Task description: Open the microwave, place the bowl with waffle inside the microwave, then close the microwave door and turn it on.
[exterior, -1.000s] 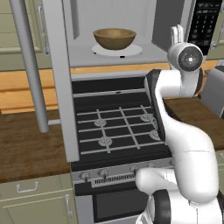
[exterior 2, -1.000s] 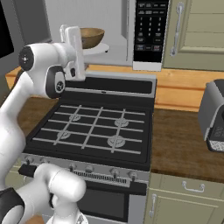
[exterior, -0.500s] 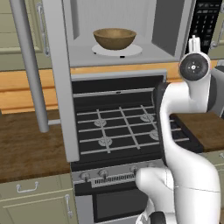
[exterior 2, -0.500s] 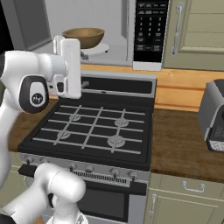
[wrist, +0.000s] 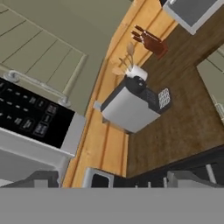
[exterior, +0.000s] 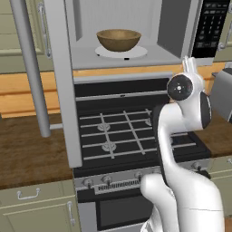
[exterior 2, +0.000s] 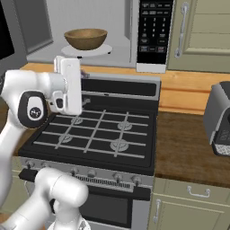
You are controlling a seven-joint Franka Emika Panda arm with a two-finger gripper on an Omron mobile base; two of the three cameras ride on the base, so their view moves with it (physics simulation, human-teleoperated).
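Bowl (exterior: 118, 40) inside open microwave (exterior: 136, 54)

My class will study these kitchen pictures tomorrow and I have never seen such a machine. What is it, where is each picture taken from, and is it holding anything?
It is a white robot arm on a wheeled base, in a computer-drawn kitchen. Two pictures come from cameras on the base, behind the arm to its left and right; the third comes from a camera on the hand, so it looks tilted. The microwave stands above the stove, with the microwave door swung open. Inside, the bowl sits on the white turntable plate. On the wooden counter stands a coffee machine. The end effector is open and holds nothing.
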